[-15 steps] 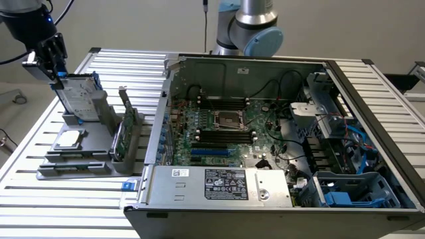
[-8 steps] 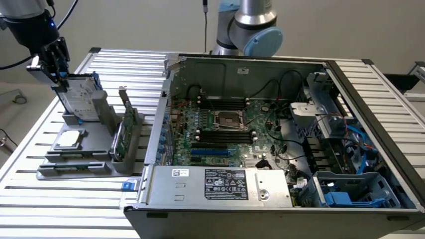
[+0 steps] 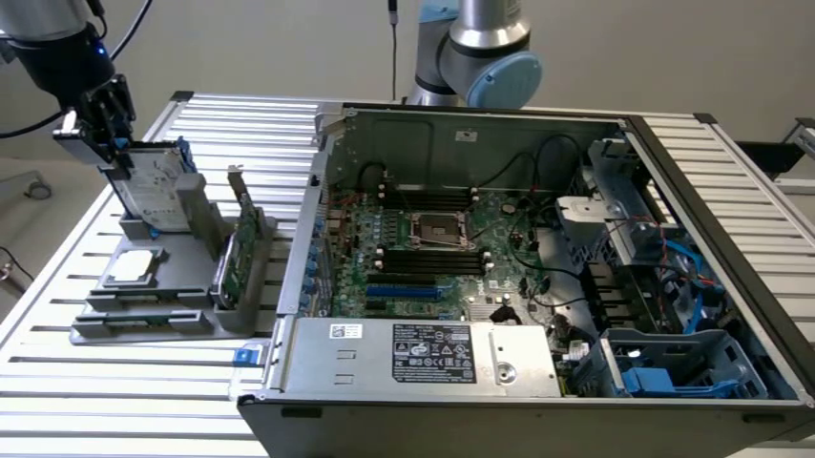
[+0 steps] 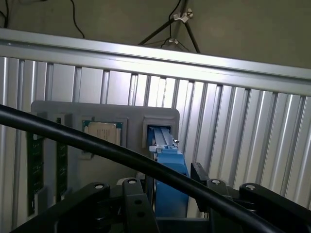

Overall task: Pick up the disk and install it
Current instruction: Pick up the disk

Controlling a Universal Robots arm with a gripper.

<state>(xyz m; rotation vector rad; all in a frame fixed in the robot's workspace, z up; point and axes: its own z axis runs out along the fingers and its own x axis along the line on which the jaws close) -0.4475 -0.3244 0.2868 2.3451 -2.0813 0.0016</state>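
Gripper (image 3: 109, 145) jaws stand wide apart, straddling the top edge of the disk (image 3: 159, 191); can't tell if they touch its blue rails. Disk's upright in the grey holder (image 3: 153, 320) at the exterior view's left, beside the open PC case (image 3: 745, 277). Holder count: 1 disk, 1 flat silver part (image 3: 134, 268), 3 green cards (image 3: 242, 250).

You have bright, even light from overhead in the exterior view: the slats of the desk (image 3: 128, 401) shine pale, while the computer case (image 3: 433, 143) holds soft shadow inside. In the wrist view, glare whitens the edge rail (image 4: 160, 65), and the black cable (image 4: 48, 131) near the lens looks soft.
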